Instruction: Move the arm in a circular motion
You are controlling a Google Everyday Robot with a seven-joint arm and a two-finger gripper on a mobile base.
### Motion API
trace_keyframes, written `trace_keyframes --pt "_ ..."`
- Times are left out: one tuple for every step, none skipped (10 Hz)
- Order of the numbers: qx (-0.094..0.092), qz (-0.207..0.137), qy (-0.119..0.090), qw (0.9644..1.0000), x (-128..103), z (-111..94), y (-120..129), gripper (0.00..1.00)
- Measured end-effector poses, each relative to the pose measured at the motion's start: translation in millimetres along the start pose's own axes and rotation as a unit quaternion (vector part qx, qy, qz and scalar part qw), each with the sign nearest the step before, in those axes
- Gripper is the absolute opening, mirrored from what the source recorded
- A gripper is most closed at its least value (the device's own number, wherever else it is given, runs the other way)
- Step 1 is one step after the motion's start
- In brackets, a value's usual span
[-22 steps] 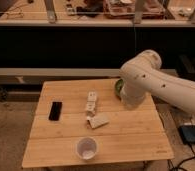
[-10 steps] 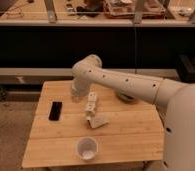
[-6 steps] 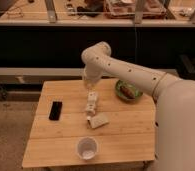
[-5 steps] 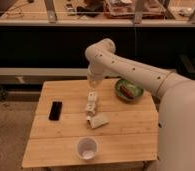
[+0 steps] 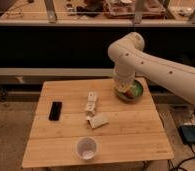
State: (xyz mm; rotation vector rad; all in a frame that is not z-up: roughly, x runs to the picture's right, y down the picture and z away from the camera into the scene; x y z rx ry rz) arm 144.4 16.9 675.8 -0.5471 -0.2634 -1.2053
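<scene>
The arm [image 5: 156,62] reached in from 3 o'clock, its claw [image 5: 125,89], aperture indeterminable, poised over the green bowl [image 5: 132,93] at the table's [image 5: 61,145] 2 o'clock corner.

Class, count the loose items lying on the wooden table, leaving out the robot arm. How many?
5: black phone left, white packets and centre, cup front, bowl right, beneath the arm; its gripper is hidden, possibly others.

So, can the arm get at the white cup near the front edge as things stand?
Probably yes. The arm bends over the bowl, its gripper high above it, and nothing stands between there and the cup.
</scene>
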Motion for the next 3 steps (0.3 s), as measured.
trace_keyframes --pt "-0.004 0.01 -0.011 0.9999 -23 -5 10 0.09" --pt "-0.007 0.016 -0.023 0.9996 -51 -9 16 0.09" --pt "0.004 0.014 -0.042 0.999 -85 -10 7 0.09"
